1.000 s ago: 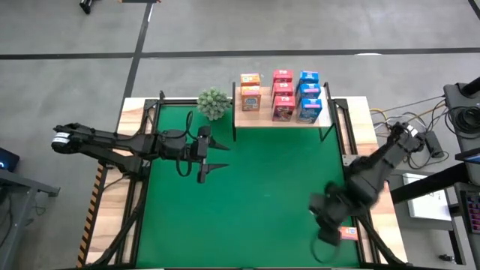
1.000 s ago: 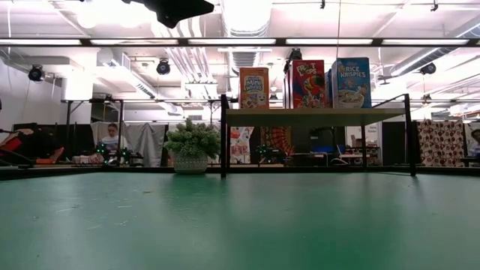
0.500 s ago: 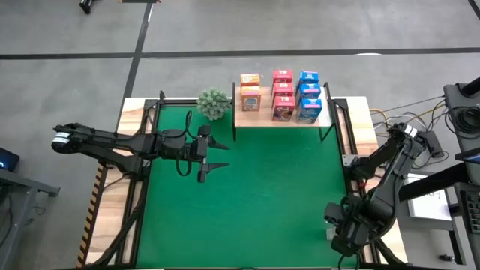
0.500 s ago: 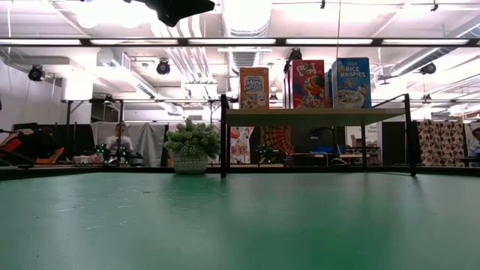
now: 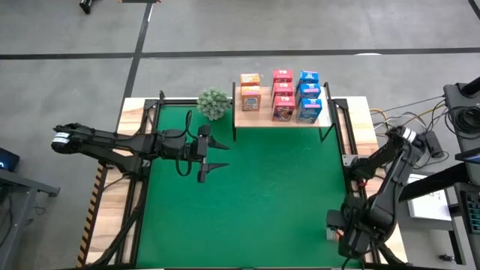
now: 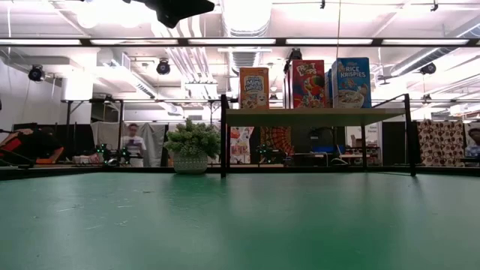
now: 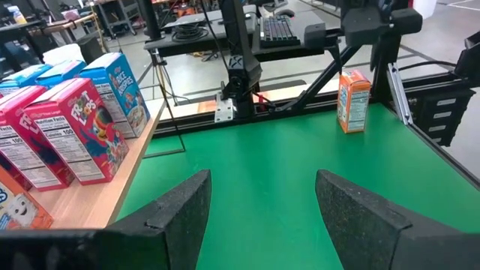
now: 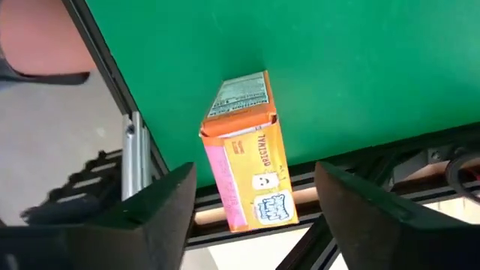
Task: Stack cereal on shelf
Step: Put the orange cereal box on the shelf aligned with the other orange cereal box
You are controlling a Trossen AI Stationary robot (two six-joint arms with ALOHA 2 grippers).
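An orange cereal box [image 8: 247,169] stands upright on its bottom at the green table's near right edge [image 7: 354,100]. My right gripper [image 8: 255,171] hangs above it, pointing down and open, one finger on either side of the box without touching it. In the high view the right gripper [image 5: 349,234] covers most of the box. The wooden shelf [image 5: 261,118] at the far edge carries two orange [image 5: 250,91], three red [image 5: 283,94] and three blue boxes [image 5: 308,96]. My left gripper [image 5: 219,154] waits open and level above the table's left half.
A small green plant [image 5: 214,103] stands left of the shelf. Black frame rails [image 8: 131,150] run along the table's right edge, close to the orange box. Bare green felt [image 5: 262,187] lies between the arms. A person [image 6: 133,142] shows far behind the table.
My right gripper has swung toward the table's near right corner and a little down, coming to hang over the orange box. The box has stayed where it was.
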